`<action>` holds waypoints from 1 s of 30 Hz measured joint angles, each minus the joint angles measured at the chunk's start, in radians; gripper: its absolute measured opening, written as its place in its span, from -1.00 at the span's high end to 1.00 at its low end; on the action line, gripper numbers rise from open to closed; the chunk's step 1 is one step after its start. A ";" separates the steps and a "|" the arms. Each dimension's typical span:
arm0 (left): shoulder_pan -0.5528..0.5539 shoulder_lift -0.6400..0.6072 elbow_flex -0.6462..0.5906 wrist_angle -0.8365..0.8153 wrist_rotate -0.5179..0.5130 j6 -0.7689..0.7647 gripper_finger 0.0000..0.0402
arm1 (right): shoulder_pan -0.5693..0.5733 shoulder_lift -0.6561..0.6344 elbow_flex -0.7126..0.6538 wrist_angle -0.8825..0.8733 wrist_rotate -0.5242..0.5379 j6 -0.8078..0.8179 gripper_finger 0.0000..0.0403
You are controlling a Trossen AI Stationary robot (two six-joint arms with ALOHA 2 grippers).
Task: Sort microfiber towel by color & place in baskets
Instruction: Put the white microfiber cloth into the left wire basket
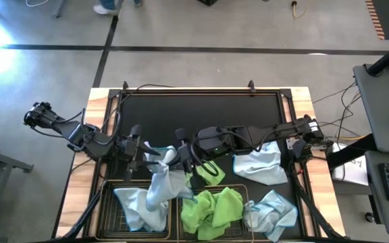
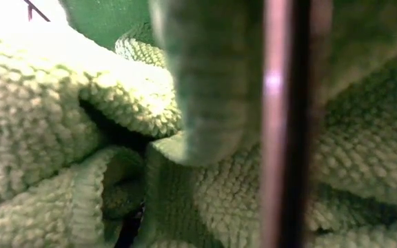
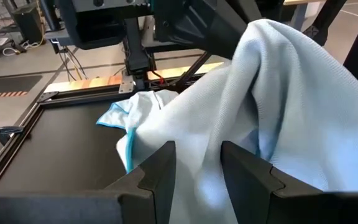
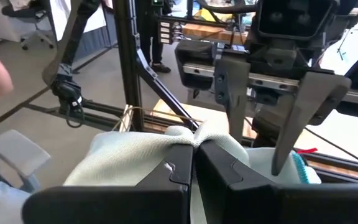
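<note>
Both grippers meet at centre frame in the high view, just above the two black wire-mesh baskets [image 1: 107, 202] along the bottom edge. A pale light-blue microfiber towel [image 1: 159, 183] hangs bunched between them, its lower end draping into the left basket, where another blue cloth already lies. The right basket [image 1: 243, 192] holds a heap of lime-green towels [image 1: 211, 210]. Two more blue towels sit on the black mat: one right of centre [image 1: 262, 165], one at lower right [image 1: 272, 214].

Right gripper [image 4: 194, 149] — fingers fully closed, pinching a fold of the blue towel at its peak. Left gripper [image 3: 197, 163] — fingers parted, cloth bulging into the gap and over them; whether they bear on it I cannot tell.

Handling, judged: soft, light, limp knit; no stiffness, so it sags from any held point and trails. Grippy pile, unlikely to slip. Best taken at a raised fold or a corner, as the right gripper does; a trailing hem may snag the wire rim.

Views: only the high view gives basket contents and loose towels. The wrist views alone show finger state. The low view is blocked — green looped pile [image 2: 60, 138] and a dark wire bar fill it.
</note>
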 joint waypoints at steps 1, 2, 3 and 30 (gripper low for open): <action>0.000 0.002 0.000 0.001 0.000 0.000 0.43 | 0.000 0.000 0.000 0.002 0.001 -0.002 0.96; 0.000 0.004 0.000 0.004 0.000 0.000 0.43 | 0.000 0.000 0.000 0.002 0.001 -0.009 0.96; 0.000 0.007 0.000 0.010 0.000 -0.001 0.43 | -0.001 0.000 0.000 0.002 0.003 -0.017 0.96; 0.000 0.038 -0.001 0.072 0.027 -0.001 0.96 | -0.003 0.000 -0.001 0.002 0.063 -0.057 0.96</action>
